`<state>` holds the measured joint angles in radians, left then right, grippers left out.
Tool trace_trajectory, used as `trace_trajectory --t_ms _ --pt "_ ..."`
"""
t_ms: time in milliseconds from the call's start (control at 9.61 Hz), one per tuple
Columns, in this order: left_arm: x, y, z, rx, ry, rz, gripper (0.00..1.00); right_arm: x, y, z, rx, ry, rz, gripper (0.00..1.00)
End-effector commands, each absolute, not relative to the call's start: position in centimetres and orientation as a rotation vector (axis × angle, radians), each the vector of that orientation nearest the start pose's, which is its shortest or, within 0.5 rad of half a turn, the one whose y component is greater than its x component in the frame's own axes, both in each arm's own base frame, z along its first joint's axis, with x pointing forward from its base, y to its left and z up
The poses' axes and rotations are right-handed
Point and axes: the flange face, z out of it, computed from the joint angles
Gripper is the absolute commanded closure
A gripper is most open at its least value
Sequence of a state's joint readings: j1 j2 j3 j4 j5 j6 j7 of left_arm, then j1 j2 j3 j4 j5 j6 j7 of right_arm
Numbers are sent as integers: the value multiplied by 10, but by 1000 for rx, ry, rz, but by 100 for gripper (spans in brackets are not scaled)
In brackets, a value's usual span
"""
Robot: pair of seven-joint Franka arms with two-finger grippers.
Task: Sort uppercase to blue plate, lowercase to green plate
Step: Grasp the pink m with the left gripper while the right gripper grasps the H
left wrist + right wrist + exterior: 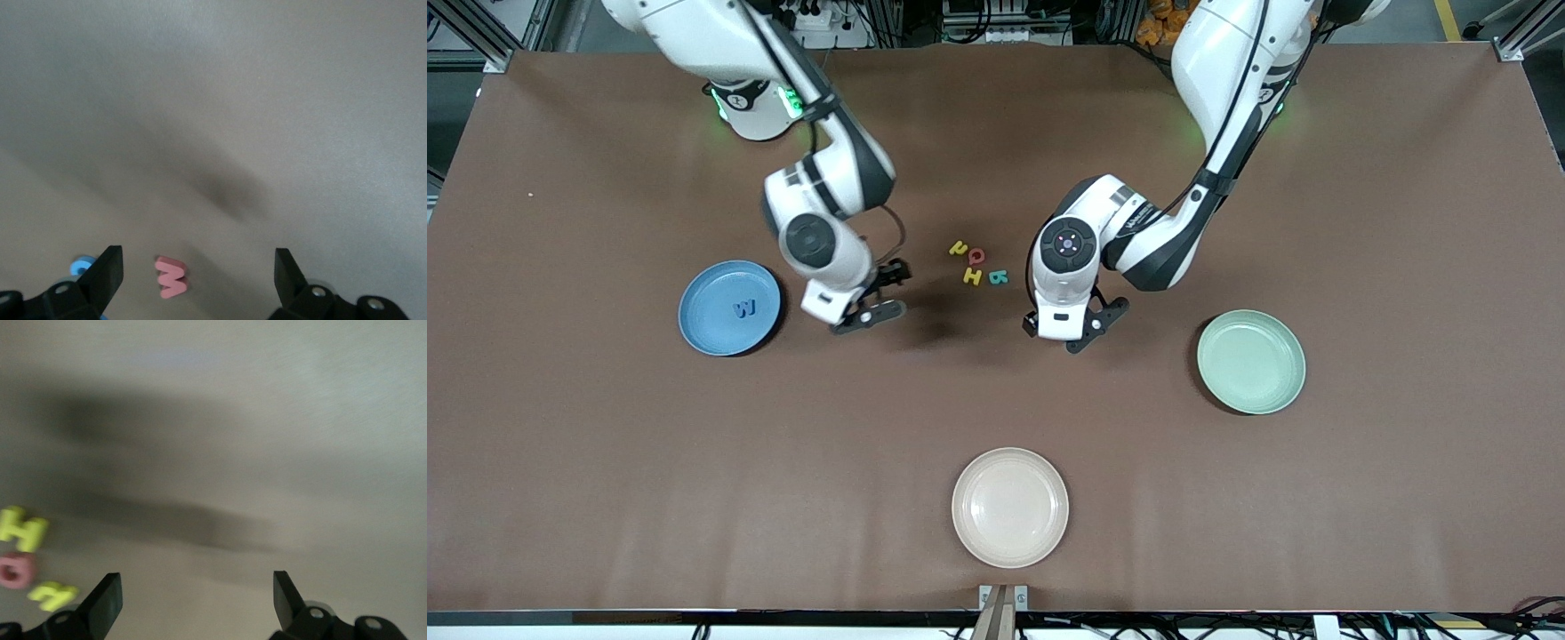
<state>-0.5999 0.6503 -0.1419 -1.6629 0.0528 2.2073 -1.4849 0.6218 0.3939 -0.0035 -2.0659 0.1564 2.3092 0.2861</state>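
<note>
Both arms hover open-jawed over bare table, either side of the letter cluster.

The blue plate (729,308) holds a blue M (744,308). Beside it the right gripper (869,298) hangs bent downward, fingers spread, holding nothing. Mid-table lie the yellow lowercase letter (959,248), red Q (976,257), yellow H (972,277) and teal R (999,278). The left gripper (1080,329) hovers likewise spread and empty; its wrist view shows a red w (171,277). The green plate (1251,362) sits toward the left arm's end.
</note>
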Motion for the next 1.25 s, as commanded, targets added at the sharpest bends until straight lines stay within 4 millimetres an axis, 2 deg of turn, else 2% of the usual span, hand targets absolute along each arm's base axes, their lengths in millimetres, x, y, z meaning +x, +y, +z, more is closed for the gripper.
trace_trajectory --t_ms 0,208,312,520,728,832,1144 --pt "487 -453 209 -2841 -1257 107 0 421 397 234 -3114 -109 202 0" --pt "479 -450 199 -2814 -1365 93 0 398 430 230 -3109 20 102 0" --pt "472 -447 191 -2813 -1399 85 0 397 434 228 -3106 38 76 0" --pt "455 -440 192 -2840 -1395 63 0 401 436 217 -3083 37 13 1" --pt "442 -445 187 -2836 -1427 52 0 403 439 205 -3058 76 -34 2" --pt "436 -448 185 -2846 -1426 48 0 398 443 199 -3065 61 -30 3" --pt "429 -447 178 -2851 -1430 46 0 396 447 184 -3062 107 -33 13"
